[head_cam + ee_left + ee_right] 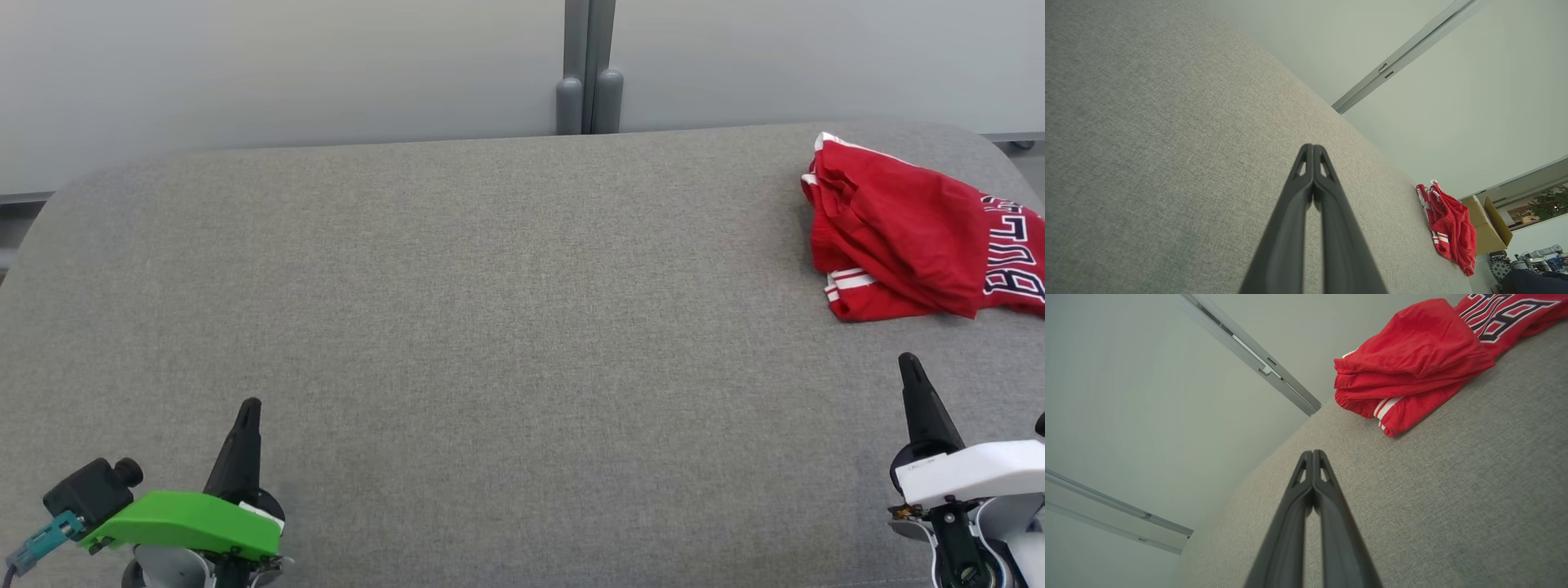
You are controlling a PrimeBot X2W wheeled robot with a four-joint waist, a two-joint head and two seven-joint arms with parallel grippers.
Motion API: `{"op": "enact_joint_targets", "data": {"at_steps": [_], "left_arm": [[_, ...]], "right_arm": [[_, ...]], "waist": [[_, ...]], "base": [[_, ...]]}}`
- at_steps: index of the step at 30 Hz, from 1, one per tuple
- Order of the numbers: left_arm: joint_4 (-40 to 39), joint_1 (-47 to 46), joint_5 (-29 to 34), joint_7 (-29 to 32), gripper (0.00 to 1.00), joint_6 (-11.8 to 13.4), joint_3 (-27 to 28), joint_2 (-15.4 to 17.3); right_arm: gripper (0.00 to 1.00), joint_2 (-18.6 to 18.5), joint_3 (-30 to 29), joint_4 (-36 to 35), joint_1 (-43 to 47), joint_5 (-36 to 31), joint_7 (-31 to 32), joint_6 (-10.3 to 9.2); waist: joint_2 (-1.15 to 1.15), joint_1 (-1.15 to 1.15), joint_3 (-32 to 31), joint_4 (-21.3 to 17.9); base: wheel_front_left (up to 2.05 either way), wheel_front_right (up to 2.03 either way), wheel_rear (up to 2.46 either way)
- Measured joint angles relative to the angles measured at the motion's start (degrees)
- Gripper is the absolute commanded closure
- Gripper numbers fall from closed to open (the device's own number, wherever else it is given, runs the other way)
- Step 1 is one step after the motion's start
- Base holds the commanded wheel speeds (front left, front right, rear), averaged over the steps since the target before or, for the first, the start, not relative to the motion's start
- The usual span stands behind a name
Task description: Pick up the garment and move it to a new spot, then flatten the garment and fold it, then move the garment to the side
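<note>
The garment (914,233) is red with white stripes and dark lettering. It lies bunched at the far right of the grey fabric table (490,327), partly cut off by the head view's right edge. The left wrist view shows the garment (1449,228) far off at the table's edge. It lies close ahead in the right wrist view, the garment (1412,363) sitting folded over on itself. My left gripper (249,406) rests at the lower left, shut and empty, its tips pressed together (1312,148). My right gripper (908,361) is shut and empty at the lower right, a short way in front of the garment (1312,453).
A pale wall with a grey vertical post (589,65) runs behind the table. A cardboard box (1488,224) and some equipment stand beyond the table's far right end in the left wrist view.
</note>
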Motion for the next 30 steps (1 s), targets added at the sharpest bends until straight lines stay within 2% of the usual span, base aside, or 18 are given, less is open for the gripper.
{"op": "enact_joint_targets", "data": {"at_steps": [30], "left_arm": [[4.07, -0.81, -17.09, 5.31, 1.0, -4.07, 6.65, -2.35]], "right_arm": [[1.0, 3.38, -4.07, 6.2, -4.1, 20.3, 4.99, 4.35]], "waist": [[0.0, 0.0, -0.56, -0.6]], "base": [[0.0, 0.0, 0.0]]}}
